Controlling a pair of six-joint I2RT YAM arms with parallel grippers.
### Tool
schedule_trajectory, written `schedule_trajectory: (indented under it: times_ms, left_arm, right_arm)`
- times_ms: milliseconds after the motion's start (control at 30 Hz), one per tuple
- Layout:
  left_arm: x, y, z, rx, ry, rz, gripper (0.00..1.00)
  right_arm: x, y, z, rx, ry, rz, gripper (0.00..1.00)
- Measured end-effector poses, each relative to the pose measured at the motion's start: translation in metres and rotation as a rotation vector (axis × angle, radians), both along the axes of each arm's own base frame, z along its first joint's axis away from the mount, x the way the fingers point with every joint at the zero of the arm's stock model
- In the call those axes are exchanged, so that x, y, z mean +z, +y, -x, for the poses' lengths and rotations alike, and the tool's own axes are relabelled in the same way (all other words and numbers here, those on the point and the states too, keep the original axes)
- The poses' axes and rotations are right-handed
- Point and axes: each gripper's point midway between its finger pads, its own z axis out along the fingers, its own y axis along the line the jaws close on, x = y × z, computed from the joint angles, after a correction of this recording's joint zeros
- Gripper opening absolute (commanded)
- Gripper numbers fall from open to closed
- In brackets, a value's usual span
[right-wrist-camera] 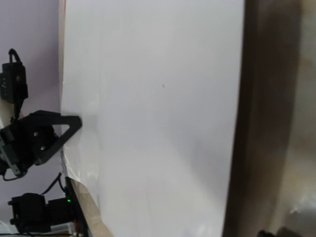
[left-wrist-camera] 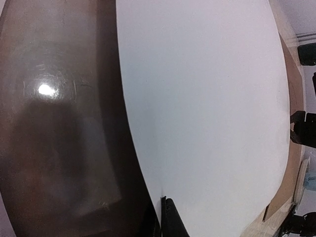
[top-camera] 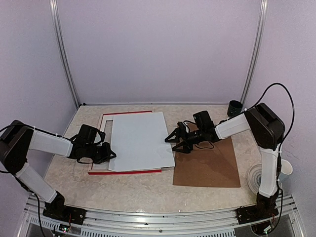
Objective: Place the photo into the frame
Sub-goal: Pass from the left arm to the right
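White sheet [top-camera: 138, 140] lies flat over red frame [top-camera: 126, 172] on counter [top-camera: 138, 190], skewed a bit, with its right edge hanging past the frame's right side. No print is visible on it. Likely the photo face down, but can't confirm. So it's on the frame, not yet squared inside it.

Left hand [top-camera: 107, 153] is closed tight at the sheet's left edge. The left wrist view shows a fingertip [left-wrist-camera: 170, 217] right on that edge. Can't tell if paper is pinched or just pinned, but it probably anchors that side so the sheet won't slide.

Right hand [top-camera: 174, 141] is near the sheet's right edge, fingers spread wide, holding nothing. It looks placed to nudge or grab the overhang.

Brown panel [top-camera: 207, 165] lies flat to the right, beside the frame, presumably the backing set aside for later.
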Motion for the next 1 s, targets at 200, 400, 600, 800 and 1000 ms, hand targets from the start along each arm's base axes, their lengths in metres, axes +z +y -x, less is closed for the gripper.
schedule_trajectory:
  times_ms: [200, 400, 600, 800, 1000]
  left_arm:
    - [-0.001, 0.002, -0.001, 0.001, -0.005, -0.012, 0.03]
    - [-0.002, 0.003, -0.002, 0.003, -0.009, -0.021, 0.05]
    - [-0.002, 0.003, -0.002, 0.002, -0.012, -0.025, 0.08]
    - [-0.002, 0.004, -0.002, 0.003, -0.014, -0.029, 0.15]
    - [-0.002, 0.008, -0.004, 0.016, -0.014, -0.032, 0.22]
  right_arm:
    - [0.005, 0.007, -0.005, 0.013, -0.006, -0.048, 0.80]
    - [0.003, 0.013, -0.010, 0.019, -0.002, -0.070, 0.76]
    - [0.003, 0.017, -0.011, 0.030, 0.003, -0.086, 0.60]
    - [0.007, 0.020, -0.012, 0.044, -0.001, -0.117, 0.47]
    - [0.005, 0.023, -0.011, 0.057, 0.001, -0.146, 0.26]
